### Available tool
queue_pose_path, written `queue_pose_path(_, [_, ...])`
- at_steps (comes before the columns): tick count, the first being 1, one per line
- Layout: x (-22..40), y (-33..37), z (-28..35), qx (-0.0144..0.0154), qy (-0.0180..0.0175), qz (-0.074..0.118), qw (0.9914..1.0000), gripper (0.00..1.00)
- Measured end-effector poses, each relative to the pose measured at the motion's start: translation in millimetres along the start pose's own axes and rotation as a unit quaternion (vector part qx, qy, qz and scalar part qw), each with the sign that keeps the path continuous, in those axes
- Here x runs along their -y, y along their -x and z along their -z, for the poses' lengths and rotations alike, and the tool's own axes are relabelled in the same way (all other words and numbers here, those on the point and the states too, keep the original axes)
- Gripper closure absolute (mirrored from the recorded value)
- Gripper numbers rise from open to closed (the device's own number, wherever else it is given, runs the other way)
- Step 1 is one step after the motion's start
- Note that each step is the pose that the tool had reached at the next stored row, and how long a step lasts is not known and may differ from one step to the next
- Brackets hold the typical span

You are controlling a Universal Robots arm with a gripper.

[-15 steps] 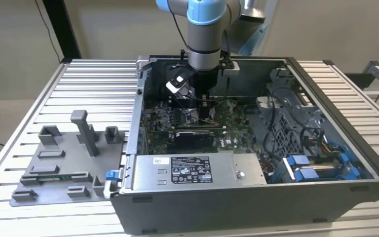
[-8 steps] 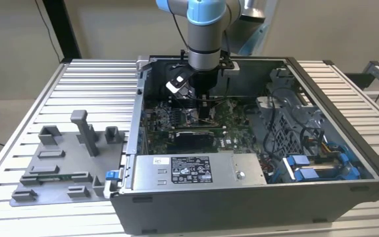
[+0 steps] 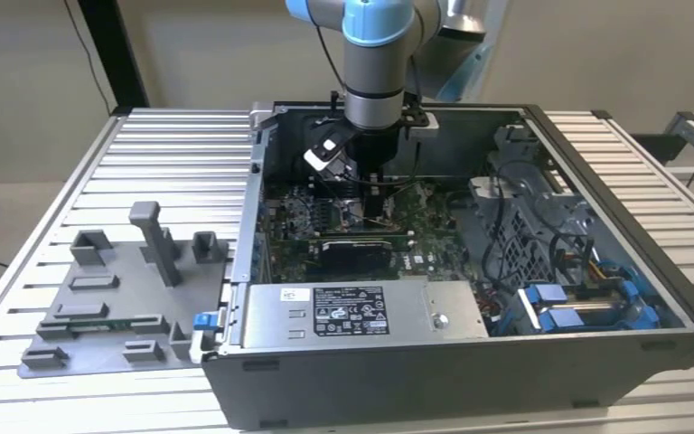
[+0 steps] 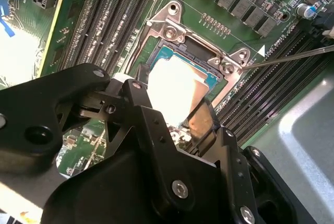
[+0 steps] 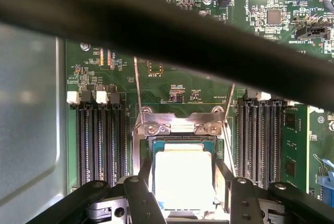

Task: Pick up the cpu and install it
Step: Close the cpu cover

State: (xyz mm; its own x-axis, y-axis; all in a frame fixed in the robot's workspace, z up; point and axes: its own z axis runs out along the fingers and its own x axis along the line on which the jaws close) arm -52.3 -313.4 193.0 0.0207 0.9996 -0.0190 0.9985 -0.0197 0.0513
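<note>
Arm pose: in the exterior view my arm (image 3: 375,81) comes straight down from the top centre of the frame, its last section upright, and reaches into the open computer case (image 3: 636,298).
Arm build: a smooth grey tube with a rounded pale blue cap at the joint, then black hardware below it.
Gripper: my gripper (image 3: 378,215) hangs low over the board near the middle of the exterior view. It is made of matte black bars with silver screw heads. I cannot tell whether it is clamped on the cpu or loose of it.
Cpu: the cpu (image 5: 183,174) is a flat square with a pale, glaring metal top and a thin teal edge. It lies within the socket frame, directly under my gripper. In the second wrist view the cpu (image 4: 175,83) shows the same bright face.
Socket frame: the socket frame (image 5: 180,126) is shiny bare metal with round screws, and it borders the cpu.
Board: the board (image 5: 172,85) is green and crowded with small parts. Long black slots (image 5: 99,140) run on both sides of the socket.
Case: the case is dark grey sheet metal. A silver box (image 3: 347,312) sits at its front, in the lower centre of the exterior view.
Worktop: the worktop (image 3: 166,154) is ribbed pale metal. A grey plastic fixture (image 3: 106,298) stands on it at the exterior view's left.
</note>
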Motion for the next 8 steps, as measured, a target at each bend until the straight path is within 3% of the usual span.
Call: queue_pose_path(8, [-0.1,-0.1,-0.3,-0.0002,0.0002,0.000,1.00000,1.00])
